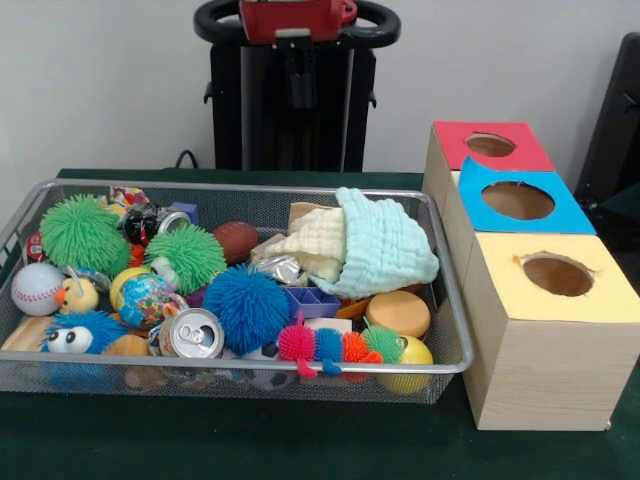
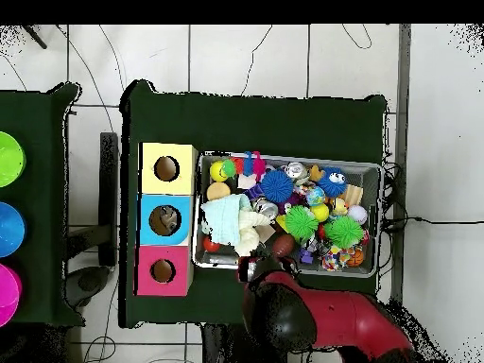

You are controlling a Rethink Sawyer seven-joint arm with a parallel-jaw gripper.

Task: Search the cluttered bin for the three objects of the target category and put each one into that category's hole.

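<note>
Just beyond the gripper (image 2: 250, 271), which hangs over the near rim of the grey wire-mesh bin (image 2: 373, 168), lie a bundle of pale green and cream waffle cloths (image 2: 232, 217) and a small brown toy football (image 2: 281, 244). I cannot tell whether the jaws are apart or together, since the red and black arm (image 2: 312, 321) hides them from above.

Nothing shows which category is wanted. My guess is the rubbery spiky balls: two green ones (image 2: 301, 223) (image 2: 345, 230) sit ahead and to the gripper's right, and a blue one (image 2: 276, 184) sits farther ahead, towards the far rim. The bin's long axis runs side to side across the gripper. The wooden boxes topped red (image 2: 163, 271), blue (image 2: 165, 220) and yellow (image 2: 166, 168) stand off its left, so any pick must travel leftward to a hole.
</note>
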